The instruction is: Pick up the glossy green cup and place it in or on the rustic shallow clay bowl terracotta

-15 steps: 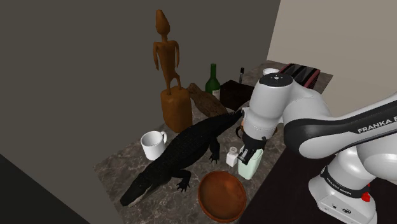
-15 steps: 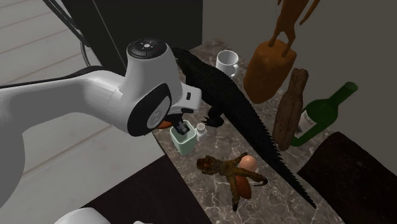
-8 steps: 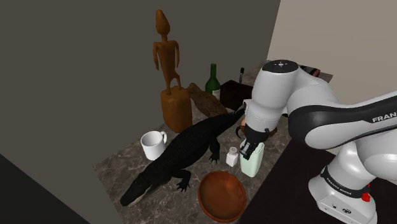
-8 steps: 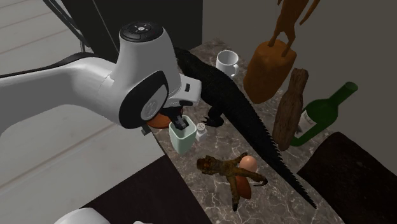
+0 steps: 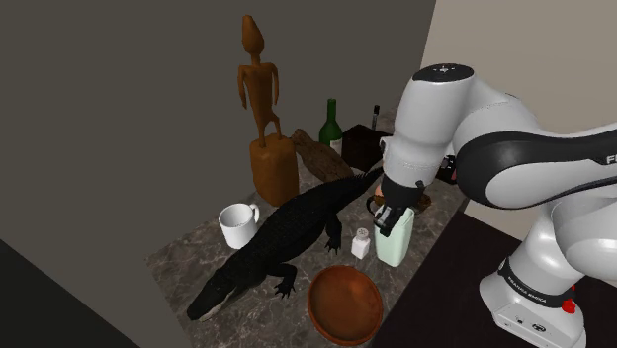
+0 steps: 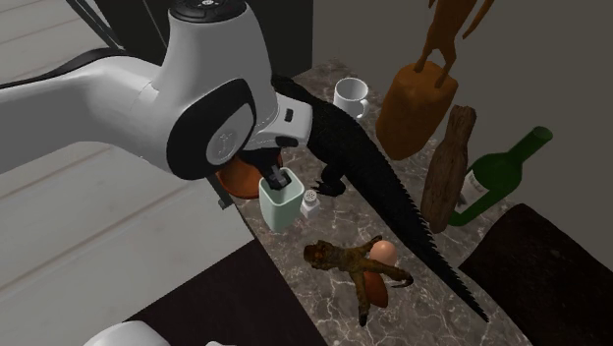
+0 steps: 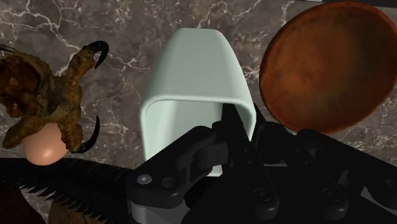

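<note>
Shoulder view first: the gripper (image 5: 392,219) is clamped on the pale green cup (image 5: 395,245). It pinches one wall at the rim, with one finger inside and one outside, which the wrist view shows clearly. The cup hangs upright, just clear of the marbled counter (image 5: 193,252) as far as I can judge, with the small white shaker (image 5: 361,242) just beside it.

The grasp is made, so I read this as the lift — the carry has not begun. The terracotta bowl (image 5: 346,302) sits near the counter's edge, toward the shoulder view's lower left of the cup, close by but not touching it.

Next I would want a little more height, then a short sideways carry until the cup's base is over the bowl's middle. After that comes a gentle descent, and only then do the fingers part. The black crocodile figure (image 5: 282,237) lies right alongside that path (its hind foot reaches close to the bowl's rim), so I would hold the carry toward the counter's edge.

Against the frame a second ago, the cup stands higher next to the shaker and the arm's big white joint has climbed. The bowl, shaker and crocodile have not shifted.
</note>
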